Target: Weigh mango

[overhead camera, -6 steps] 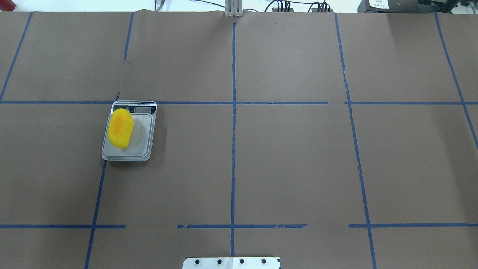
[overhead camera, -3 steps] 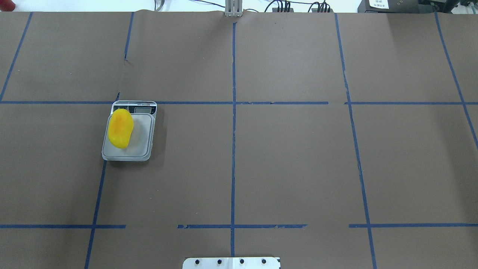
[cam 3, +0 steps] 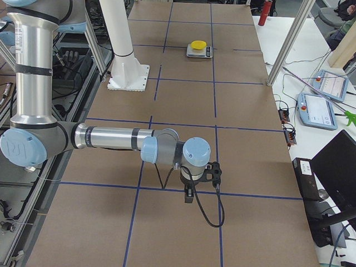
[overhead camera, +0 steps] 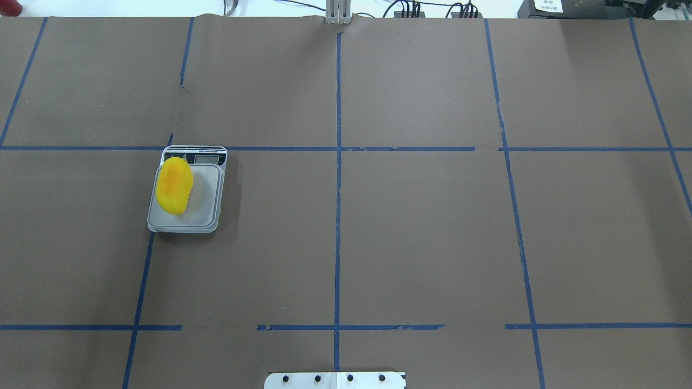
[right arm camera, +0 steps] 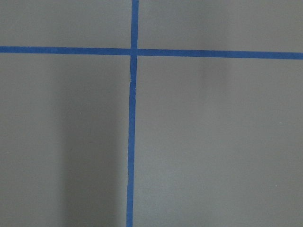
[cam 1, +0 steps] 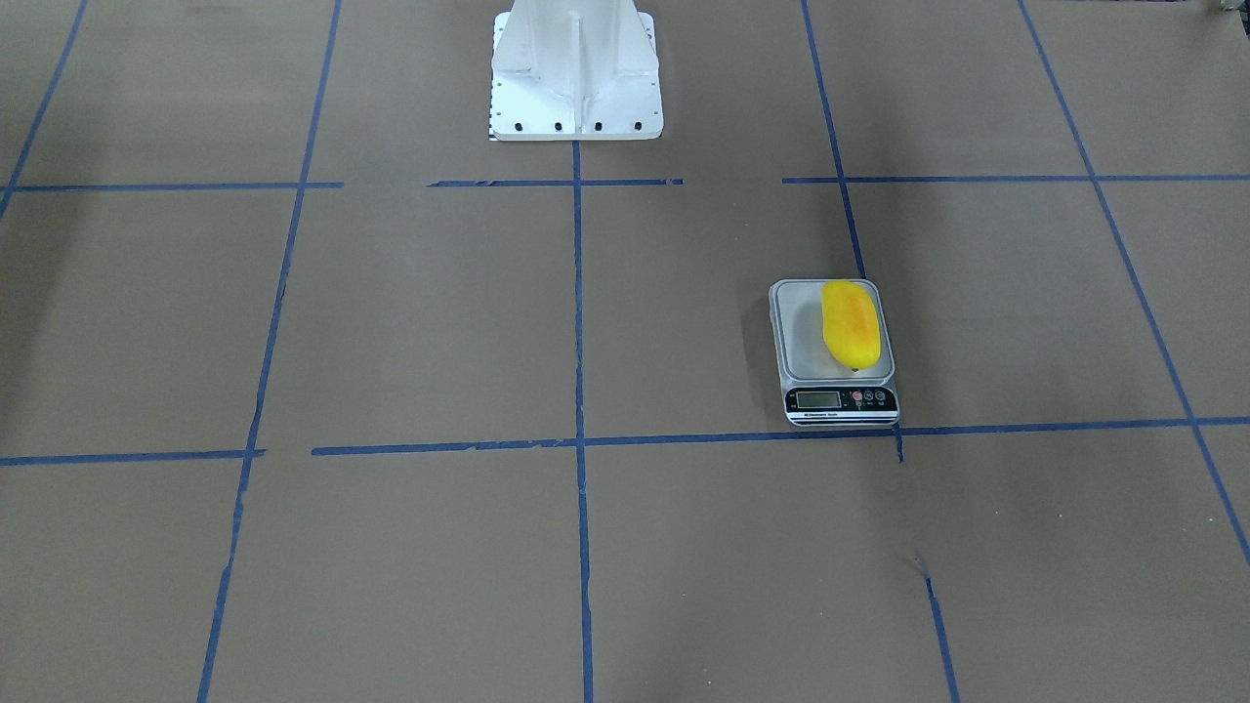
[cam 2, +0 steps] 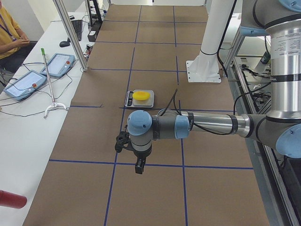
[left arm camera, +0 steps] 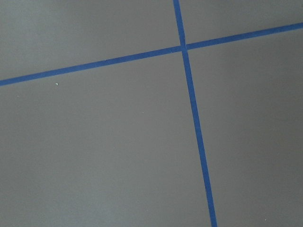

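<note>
The right arm (cam 3: 111,137) stretches level over the brown paper-covered table (cam 3: 250,222), and the right gripper (cam 3: 189,197) hangs high above the table. The claw is too small here to tell how its jaws stand. Far beyond the claw, the mango (cam 3: 197,44) lies on a digital kitchen scale (cam 3: 200,53). A white column base (cam 3: 129,78) stands nearer, toward the robot's side.

Nothing legible. Scale (cam 1: 806,342): display and print strip under buttons too small to read. Left arm (cam 2: 286,47): printed label, blurred. Right arm's blue cap (cam 3: 19,149): logo, letters unclear. Box (overhead camera: 547,5) at far edge: white label, unreadable.
</note>
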Tool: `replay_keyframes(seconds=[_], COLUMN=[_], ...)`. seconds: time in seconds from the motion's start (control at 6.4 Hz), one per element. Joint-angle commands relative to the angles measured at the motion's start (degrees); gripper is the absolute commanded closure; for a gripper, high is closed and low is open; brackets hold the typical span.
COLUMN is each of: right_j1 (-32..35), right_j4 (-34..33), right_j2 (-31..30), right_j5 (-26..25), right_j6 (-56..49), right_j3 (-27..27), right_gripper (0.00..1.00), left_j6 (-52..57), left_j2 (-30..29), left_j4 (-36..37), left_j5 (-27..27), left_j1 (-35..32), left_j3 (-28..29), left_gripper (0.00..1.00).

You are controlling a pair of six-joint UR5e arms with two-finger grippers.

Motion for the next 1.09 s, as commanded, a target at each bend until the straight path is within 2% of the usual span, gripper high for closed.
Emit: replay_keyframes(seconds=[0.0, 0.31, 0.62, 0.94], right_j1=[0.00, 0.00, 0.00, 0.00], right_j4=[0.00, 0.00, 0.00, 0.00], right_j2=[0.00, 0.00, 0.00, 0.00], right_j5=[0.00, 0.00, 0.00, 0.00], right_j6=[0.00, 0.00, 0.00, 0.00], right_j3=[0.00, 0.00, 0.00, 0.00], right_gripper=[0.00, 0.00, 0.00, 0.00], left_j6=[-0.03, -0.81, -0.37, -0.28], left_j2=[2.44, 2.01, 1.05, 0.96], left_j4=[-0.53, -0.19, 0.43, 1.91], left_j5=[-1.64, -1.20, -1.29, -1.20], left_j1=[-0.08, -0.69, -4.81, -4.83], left_j3=[2.16, 2.53, 1.75, 2.01], left_gripper=[0.00, 0.00, 0.00, 0.00])
